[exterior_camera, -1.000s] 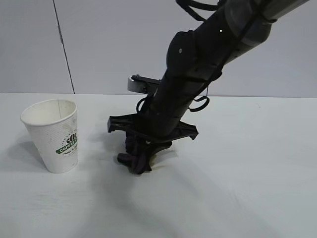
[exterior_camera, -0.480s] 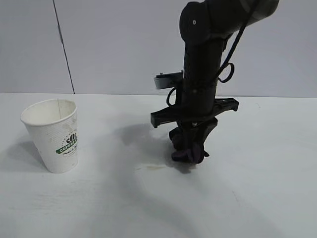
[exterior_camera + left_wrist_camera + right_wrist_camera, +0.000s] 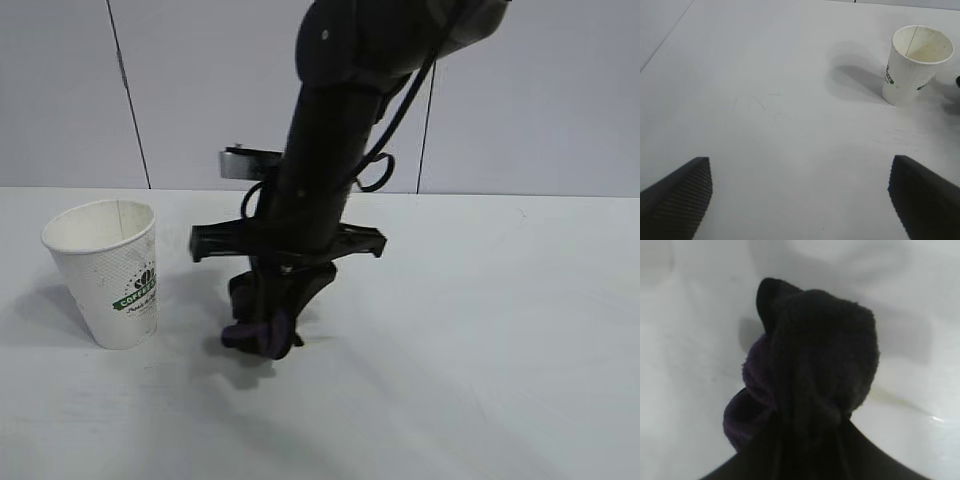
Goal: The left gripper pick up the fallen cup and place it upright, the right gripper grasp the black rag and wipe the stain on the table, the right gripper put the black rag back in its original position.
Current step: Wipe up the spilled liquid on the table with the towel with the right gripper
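The right hand (image 3: 268, 318), clamped on the rag (image 3: 256, 336) pressed to the desk (image 3: 520, 330) at the upright cup's (image 3: 105, 272) three o'clock, was seemingly mid-wipe; next, more wiping; the left hand (image 3: 800, 192) hung wide open, empty.

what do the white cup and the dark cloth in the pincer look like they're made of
White dimpled cup: likely paper, matte, judging by its embossed wall, thin rolled rim and printed logo band. Black-and-purple bunched rag, held by the right pincer: probably terry or microfibre, going by its fuzzy nap and soft folds.
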